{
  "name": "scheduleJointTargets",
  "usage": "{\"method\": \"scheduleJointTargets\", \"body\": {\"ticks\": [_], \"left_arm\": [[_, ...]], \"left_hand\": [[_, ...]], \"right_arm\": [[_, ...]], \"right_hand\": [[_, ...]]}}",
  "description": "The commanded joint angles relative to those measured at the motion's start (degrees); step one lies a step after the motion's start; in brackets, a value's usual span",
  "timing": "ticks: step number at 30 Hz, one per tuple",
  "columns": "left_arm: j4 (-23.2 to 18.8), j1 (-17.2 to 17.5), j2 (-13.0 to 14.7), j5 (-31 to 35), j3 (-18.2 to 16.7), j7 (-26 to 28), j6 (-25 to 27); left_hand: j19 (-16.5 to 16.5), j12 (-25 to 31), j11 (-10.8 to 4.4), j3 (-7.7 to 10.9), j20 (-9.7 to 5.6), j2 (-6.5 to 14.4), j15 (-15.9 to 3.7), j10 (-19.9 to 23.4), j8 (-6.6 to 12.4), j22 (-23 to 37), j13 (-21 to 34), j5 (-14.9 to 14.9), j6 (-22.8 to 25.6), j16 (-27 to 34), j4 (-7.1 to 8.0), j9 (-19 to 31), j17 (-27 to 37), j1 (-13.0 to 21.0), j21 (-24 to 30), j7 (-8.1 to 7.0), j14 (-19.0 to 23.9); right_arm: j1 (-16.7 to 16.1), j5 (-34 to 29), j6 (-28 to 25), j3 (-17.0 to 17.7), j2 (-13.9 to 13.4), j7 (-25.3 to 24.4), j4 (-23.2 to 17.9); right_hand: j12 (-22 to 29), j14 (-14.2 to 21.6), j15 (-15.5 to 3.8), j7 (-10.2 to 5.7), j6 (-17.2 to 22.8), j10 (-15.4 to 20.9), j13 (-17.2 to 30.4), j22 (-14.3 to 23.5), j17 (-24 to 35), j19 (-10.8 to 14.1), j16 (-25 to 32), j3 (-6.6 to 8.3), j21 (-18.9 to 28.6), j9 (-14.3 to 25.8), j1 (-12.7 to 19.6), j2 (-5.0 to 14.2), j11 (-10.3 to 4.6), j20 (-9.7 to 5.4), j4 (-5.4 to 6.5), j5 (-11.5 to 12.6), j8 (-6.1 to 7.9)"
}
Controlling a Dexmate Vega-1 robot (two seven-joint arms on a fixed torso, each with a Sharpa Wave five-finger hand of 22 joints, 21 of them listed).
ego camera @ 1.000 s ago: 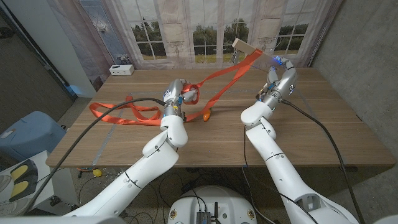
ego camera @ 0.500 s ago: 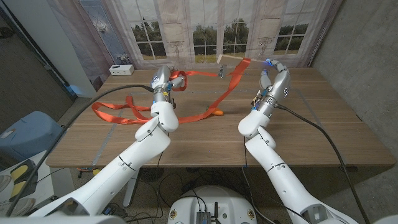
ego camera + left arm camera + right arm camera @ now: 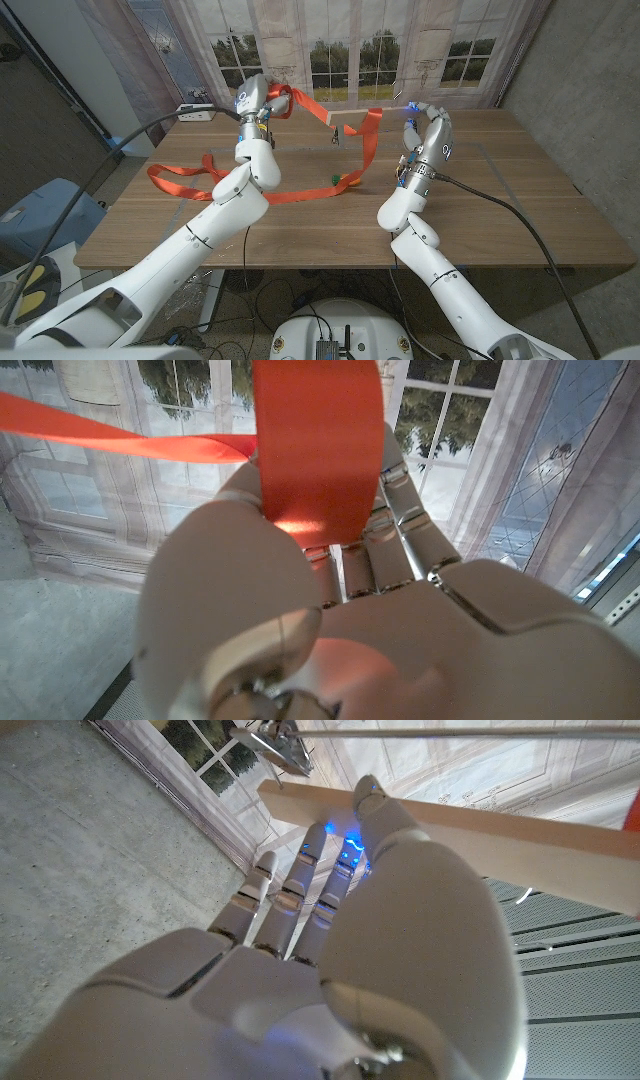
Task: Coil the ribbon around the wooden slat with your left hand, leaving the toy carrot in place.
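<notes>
My left hand (image 3: 262, 96) is raised above the table's far left and grips the orange ribbon (image 3: 312, 108), which shows broad and taut over its fingers (image 3: 315, 440). From there the ribbon runs to the pale wooden slat (image 3: 352, 117) and drops from it to the table. The rest trails in loops (image 3: 190, 180) across the left side. My right hand (image 3: 424, 118) holds the slat's other end up in the air, and the slat (image 3: 450, 825) lies across its fingertips. The toy carrot (image 3: 340, 180) lies on the table by the hanging ribbon.
A small metal clip (image 3: 335, 135) hangs below the slat's free end. A white box (image 3: 193, 112) sits at the far left corner of the wooden table (image 3: 500, 200). Curtained windows stand behind, and a blue bin (image 3: 40, 215) is on the floor at left.
My left hand has risen and swung toward the back with the ribbon. The right hand has carried the slat to the left. The carrot stays in about the same spot.
</notes>
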Motion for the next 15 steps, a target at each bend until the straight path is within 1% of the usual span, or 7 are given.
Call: {"method": "scheduleJointTargets", "body": {"ticks": [1,8,11,13,15], "left_arm": [[-0.69,-5.14,0.95,6.95,2.25,-1.89,0.58],[-1.49,-7.16,0.25,9.52,2.60,-3.82,0.52],[-1.45,-7.99,0.10,10.72,2.92,-4.22,-0.24],[-0.92,-8.76,0.01,12.08,3.46,-4.19,-0.82],[-0.65,-9.40,-0.32,12.53,3.61,-4.77,-1.37]], "left_hand": [[-0.04,0.08,-13.96,0.66,-3.81,3.90,-11.77,14.44,0.32,-0.08,0.33,0.41,6.44,0.28,0.30,0.29,0.13,3.07,0.30,-1.28,10.62],[-0.14,-0.04,-14.07,0.69,-3.88,3.85,-11.83,14.61,0.21,-0.12,0.36,0.41,6.44,0.31,0.26,0.33,0.18,3.06,0.51,-1.42,10.71],[-0.19,-0.15,-14.10,0.71,-3.90,3.84,-11.86,14.49,0.18,-0.13,0.37,0.42,6.46,0.34,0.24,0.35,0.22,3.08,0.57,-1.47,10.76],[-0.15,-0.16,-14.11,0.73,-3.99,3.87,-11.87,14.51,0.15,-0.14,0.42,0.42,6.45,0.33,0.24,0.35,0.21,3.08,0.64,-1.59,10.78],[-0.18,-0.13,-14.14,0.71,-4.10,3.77,-11.85,14.78,0.13,-0.16,0.45,0.41,6.55,0.29,0.22,0.36,0.19,3.05,0.73,-1.59,10.74]], "right_arm": [[0.73,-6.03,-2.61,-1.76,0.11,-0.02,3.16],[1.20,-7.73,-4.58,-2.73,0.21,-0.02,4.98],[1.36,-9.23,-4.71,-3.19,0.00,-0.02,5.79],[1.48,-11.67,-5.06,-3.36,0.30,-0.02,6.55],[1.73,-12.73,-5.12,-3.80,0.29,-0.02,7.05]], "right_hand": [[9.83,-0.06,-5.77,4.23,4.56,6.71,6.14,-0.01,0.26,0.01,-0.20,2.34,0.09,0.18,-2.02,1.60,3.13,-0.15,1.92,0.34,0.25],[9.84,-0.07,-5.91,4.22,4.59,6.70,6.09,-0.03,0.41,0.11,-0.20,2.34,0.17,0.20,-2.13,1.57,3.07,-0.12,1.94,0.35,0.28],[9.85,0.19,-5.80,4.27,4.55,6.78,6.01,-0.04,0.35,0.31,-0.22,2.46,0.26,0.20,-2.16,1.56,3.14,-0.08,1.93,0.38,0.26],[9.83,0.32,-5.80,4.30,4.55,6.80,5.93,-0.05,0.31,0.51,-0.24,2.48,0.35,0.16,-2.23,1.50,3.10,-0.12,1.94,0.38,0.24],[9.85,0.33,-5.83,4.24,4.56,6.75,5.98,-0.06,0.38,0.56,-0.22,2.49,0.38,0.18,-2.21,1.49,3.13,-0.12,1.91,0.39,0.25]]}}
